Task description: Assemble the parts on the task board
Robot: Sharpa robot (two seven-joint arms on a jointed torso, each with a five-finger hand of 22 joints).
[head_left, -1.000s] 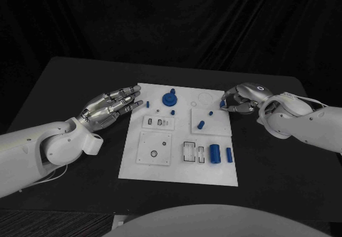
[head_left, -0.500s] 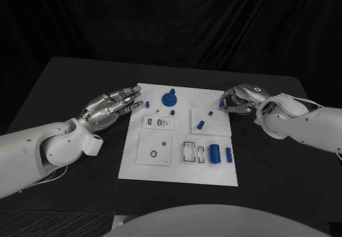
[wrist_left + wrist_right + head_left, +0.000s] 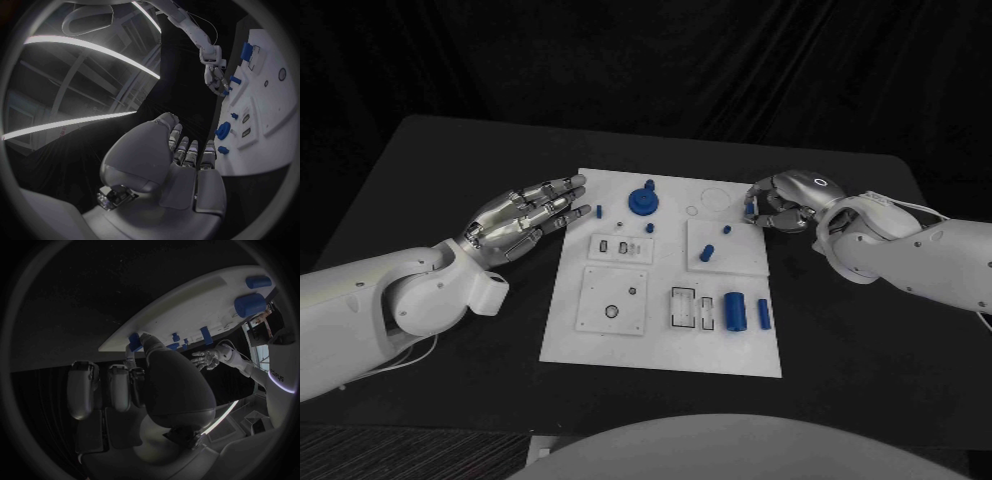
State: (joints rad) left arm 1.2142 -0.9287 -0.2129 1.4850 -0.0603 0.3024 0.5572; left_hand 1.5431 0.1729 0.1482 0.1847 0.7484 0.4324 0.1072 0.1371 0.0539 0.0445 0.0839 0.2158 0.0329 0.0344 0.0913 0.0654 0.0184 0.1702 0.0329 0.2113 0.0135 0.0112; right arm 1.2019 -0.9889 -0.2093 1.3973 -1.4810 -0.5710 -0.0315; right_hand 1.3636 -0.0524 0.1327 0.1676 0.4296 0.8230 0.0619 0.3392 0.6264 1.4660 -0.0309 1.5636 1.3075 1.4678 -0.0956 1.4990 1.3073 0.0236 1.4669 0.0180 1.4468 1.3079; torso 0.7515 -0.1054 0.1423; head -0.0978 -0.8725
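Two white, smooth-shelled arms are ending in silver metallic hands: the left hand (image 3: 524,215) is showing segmented, glinting fingers, while the right hand (image 3: 783,198) is bearing a small ring mark, thin pale cables trailing along both forearms.

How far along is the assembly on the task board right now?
Early. A blue knobbed part already stands on the task board. The right hand pinches a small blue piece at the board's edge. The left hand hovers open. Two blue cylinders and small pegs lie loose.
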